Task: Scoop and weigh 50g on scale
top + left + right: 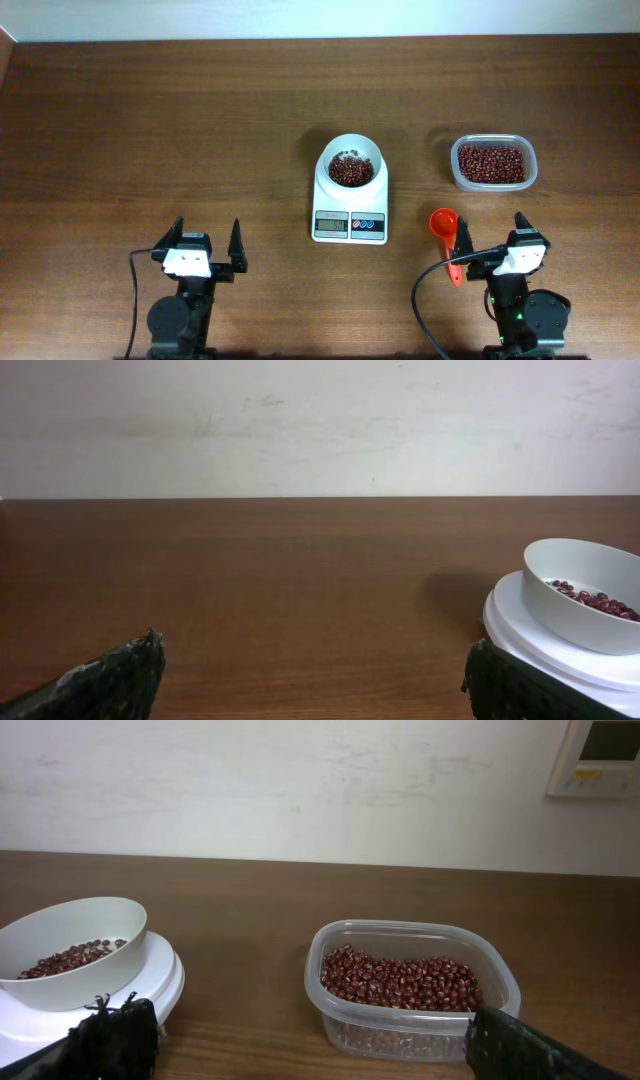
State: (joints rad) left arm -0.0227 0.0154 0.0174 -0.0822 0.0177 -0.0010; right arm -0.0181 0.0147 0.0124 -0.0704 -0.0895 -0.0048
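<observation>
The left hand (208, 228) and right hand (492, 228) stand open, holding nothing. The scale (350, 205) sits mid-desk (150, 120), red-brown beans (351, 170) in its bowl (372, 150), left of the clear tub (493, 185).

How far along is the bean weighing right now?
Done: some beans sit in the scale bowl. In hand: nothing; the left gripper and right gripper are open, the scoop lies beside the right one. Left: maybe more scoops from the tub; the display is unreadable.
</observation>
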